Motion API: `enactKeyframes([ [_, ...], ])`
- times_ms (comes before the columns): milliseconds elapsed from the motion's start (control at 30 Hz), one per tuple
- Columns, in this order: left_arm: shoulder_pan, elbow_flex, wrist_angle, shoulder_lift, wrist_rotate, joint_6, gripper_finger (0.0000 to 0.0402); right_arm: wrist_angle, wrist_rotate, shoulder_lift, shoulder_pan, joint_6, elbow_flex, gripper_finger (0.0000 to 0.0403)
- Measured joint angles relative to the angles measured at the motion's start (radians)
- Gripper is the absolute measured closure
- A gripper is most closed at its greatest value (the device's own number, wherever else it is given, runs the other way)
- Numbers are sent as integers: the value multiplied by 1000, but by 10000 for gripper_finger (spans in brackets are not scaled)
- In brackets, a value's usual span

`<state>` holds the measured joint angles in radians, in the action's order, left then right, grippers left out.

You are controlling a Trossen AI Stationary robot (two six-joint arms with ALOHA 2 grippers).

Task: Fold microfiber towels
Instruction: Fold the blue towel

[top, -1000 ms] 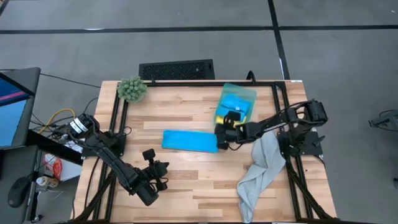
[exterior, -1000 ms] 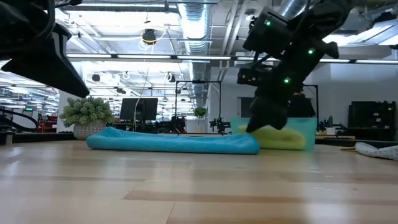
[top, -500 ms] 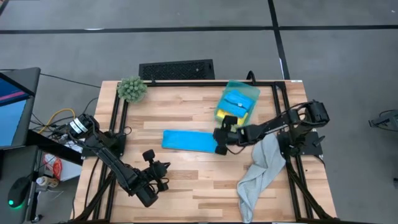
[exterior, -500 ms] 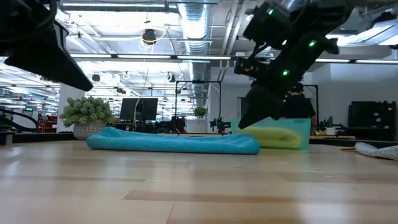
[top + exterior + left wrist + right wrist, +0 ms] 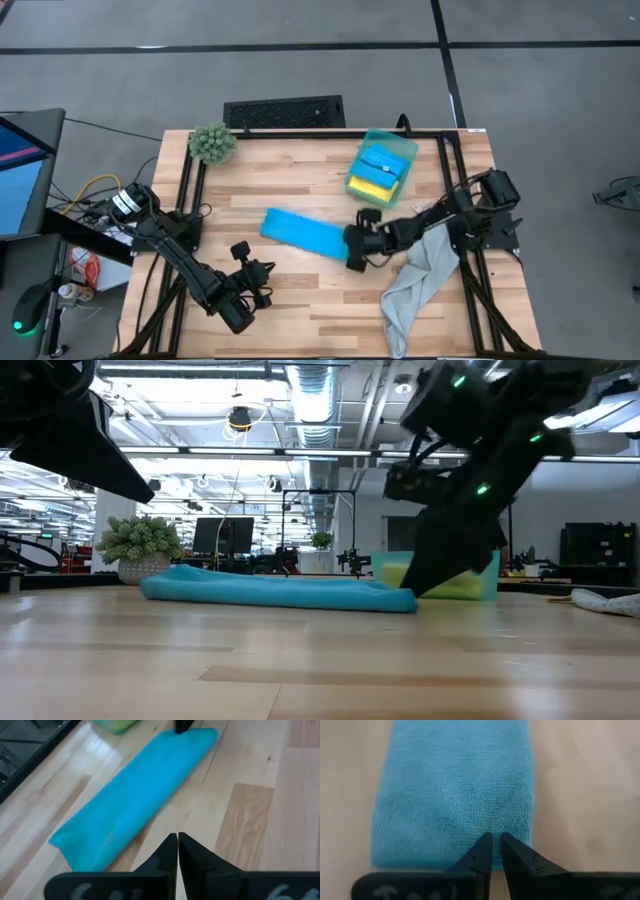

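Observation:
A bright blue towel [image 5: 300, 230] lies as a long folded strip in the middle of the table, slanting, its right end nearer the front edge. My right gripper [image 5: 352, 255] is down on that right end, fingers almost together. My left gripper [image 5: 260, 288] hovers shut near the front left, pointing at the strip [image 5: 140, 795] and touching nothing. A pale grey towel [image 5: 415, 275] lies crumpled at the right. A folded blue towel [image 5: 378, 160] and a yellow one [image 5: 368, 187] sit in the green bin [image 5: 402, 150]. My right gripper bears with its fingertips [image 5: 484, 844] on the top of the blue strip, just inside its right end edge [image 5: 450, 860]. The fingers come slanting down from the table's right, along the strip. Only a narrow slit separates them; whether cloth is caught in it I cannot tell. The strip lies flat on the table.
A fuzzy green plant [image 5: 212, 143] stands at the far left corner. The bin stands at the far right, close behind the right arm. Bare wood [image 5: 320, 300] lies in front of the strip, between my left gripper and the grey towel.
My right gripper has come away from the bin toward the near edge and down onto the blue strip's right end. That end has slid toward the near edge with it, so the strip has turned aslant; its left end has stayed put.

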<state>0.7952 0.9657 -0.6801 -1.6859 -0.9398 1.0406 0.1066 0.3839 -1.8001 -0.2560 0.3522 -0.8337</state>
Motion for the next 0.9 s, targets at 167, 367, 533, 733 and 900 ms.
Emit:
enactKeyframes([
  [167,0,0,4,0,-46,-8,397,1,-40,7,-123,259,-44,337],
  [367,-12,0,110,0,-235,-22,397,-58,-4,15,-206,183,-139,337],
  [533,-78,-5,436,-8,-153,-375,380,-17,42,103,-229,-5,-177,337],
  [733,-217,8,931,-136,141,-850,318,181,68,270,-245,14,-174,337],
  [900,-284,101,922,-287,282,-990,271,321,91,413,-319,89,-174,337],
])
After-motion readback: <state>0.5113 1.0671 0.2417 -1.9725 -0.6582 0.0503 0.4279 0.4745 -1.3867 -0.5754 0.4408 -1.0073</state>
